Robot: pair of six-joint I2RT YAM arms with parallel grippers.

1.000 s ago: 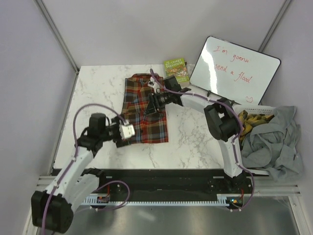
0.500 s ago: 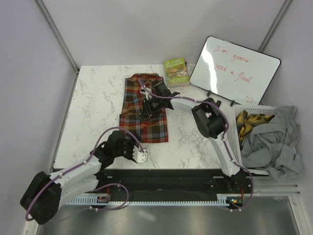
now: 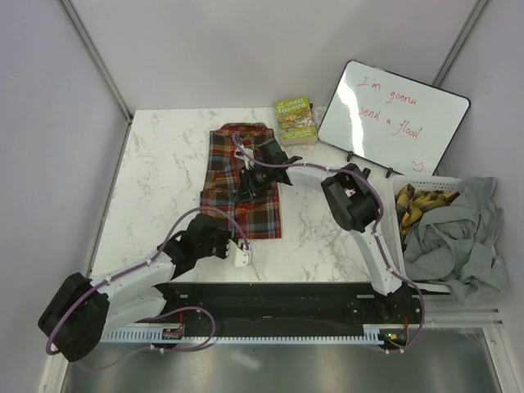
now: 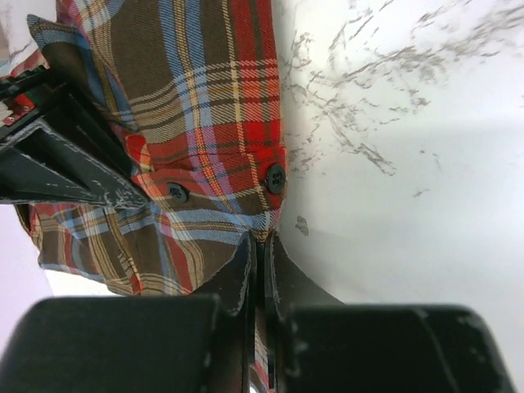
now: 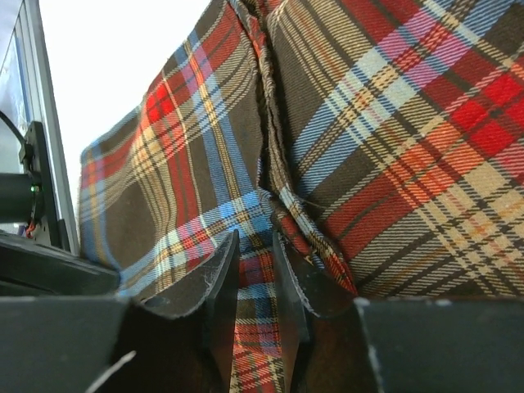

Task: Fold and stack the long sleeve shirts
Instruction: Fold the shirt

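Folding step, I judge; my right fingers (image 5: 221,270) rest slightly apart on the red-brown-blue plaid flannel shirt (image 3: 219,164); my left fingers (image 4: 241,270) sit closed at its hem just ahead; next needs an even lift.

Overhead view. A plaid shirt (image 3: 255,217) lies flat on the marble worktop (image 3: 164,164), collar toward the far edge. The right hand (image 3: 246,184) is down on the middle of the shirt, its dark fingers hard to separate from the cloth. The left hand (image 3: 241,255) sits over bare worktop just beside the shirt's near hem, fingers together. Far right: a green book (image 3: 295,120) and a whiteboard (image 3: 393,119) with red handwriting. Right edge: a white basket (image 3: 422,180) draped with grey cloth (image 3: 458,237).
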